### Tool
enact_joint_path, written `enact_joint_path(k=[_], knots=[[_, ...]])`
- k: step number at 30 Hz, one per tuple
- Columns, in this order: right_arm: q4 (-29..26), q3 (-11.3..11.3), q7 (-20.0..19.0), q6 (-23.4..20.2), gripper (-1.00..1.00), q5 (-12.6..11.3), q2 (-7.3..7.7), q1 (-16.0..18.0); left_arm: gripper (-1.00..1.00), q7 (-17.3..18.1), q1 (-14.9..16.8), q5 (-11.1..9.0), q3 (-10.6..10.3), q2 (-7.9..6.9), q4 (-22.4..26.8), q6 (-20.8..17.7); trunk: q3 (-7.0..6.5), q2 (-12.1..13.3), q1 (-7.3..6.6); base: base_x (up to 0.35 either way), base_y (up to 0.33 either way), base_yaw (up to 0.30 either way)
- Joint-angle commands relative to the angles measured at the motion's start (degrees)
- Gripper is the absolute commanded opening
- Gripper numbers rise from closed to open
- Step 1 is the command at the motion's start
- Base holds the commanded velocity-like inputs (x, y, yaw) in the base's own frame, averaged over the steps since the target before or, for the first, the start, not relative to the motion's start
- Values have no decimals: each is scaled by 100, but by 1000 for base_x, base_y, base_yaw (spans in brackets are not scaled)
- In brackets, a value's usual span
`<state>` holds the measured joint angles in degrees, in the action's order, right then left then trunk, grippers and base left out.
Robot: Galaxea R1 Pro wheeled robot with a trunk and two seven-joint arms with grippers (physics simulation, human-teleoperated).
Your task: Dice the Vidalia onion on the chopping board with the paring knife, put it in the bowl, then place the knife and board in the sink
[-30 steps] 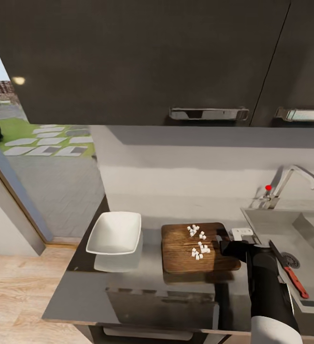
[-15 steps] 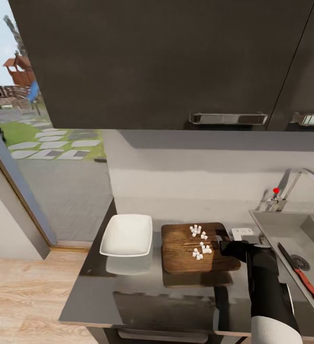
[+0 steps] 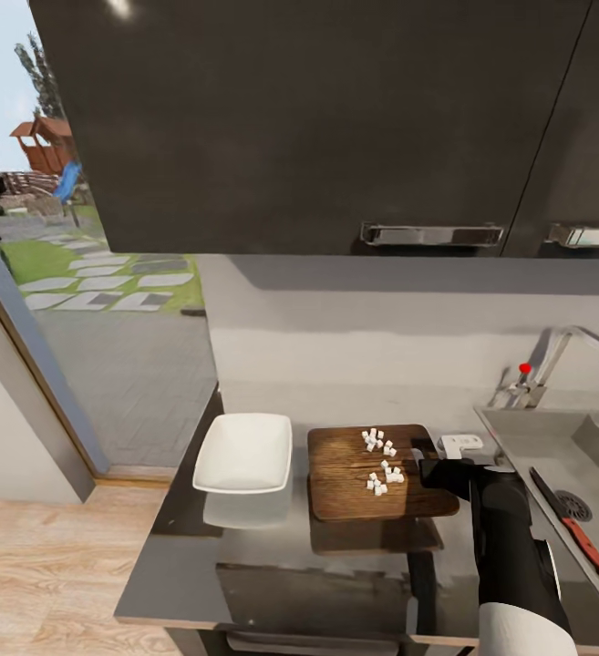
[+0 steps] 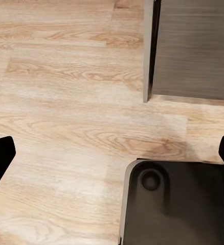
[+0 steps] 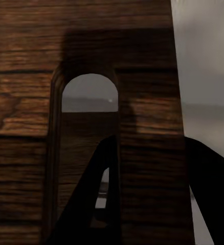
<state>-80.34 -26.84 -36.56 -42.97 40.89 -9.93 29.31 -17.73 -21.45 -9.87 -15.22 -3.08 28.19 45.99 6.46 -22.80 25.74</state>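
One chopping board with about a dozen white onion dice, one bowl, one paring knife in the sink. Right claw clamps the board's handle end; left claw gapes.

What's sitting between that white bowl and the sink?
In the head view, the chopping board with diced onion lies between the bowl and the sink; the right claw grips the board's sink-side end.
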Motion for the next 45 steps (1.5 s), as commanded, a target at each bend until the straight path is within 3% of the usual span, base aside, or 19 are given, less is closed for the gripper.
enact_joint_path(k=[1,35,45], knots=[[-8,-14,-61,-10,-100,49,-7,6,100,-20,1,-58,-49,-10,11,10,2,-12,4,0,76,0],[-8,-14,-60,-10,-100,48,-7,5,100,-20,1,-58,-49,-9,5,7,-305,-12,4,0,70,0],[-8,-14,-61,-10,-100,48,-7,5,100,-20,1,-58,-48,-11,8,7,-395,-12,4,62,231,0]])
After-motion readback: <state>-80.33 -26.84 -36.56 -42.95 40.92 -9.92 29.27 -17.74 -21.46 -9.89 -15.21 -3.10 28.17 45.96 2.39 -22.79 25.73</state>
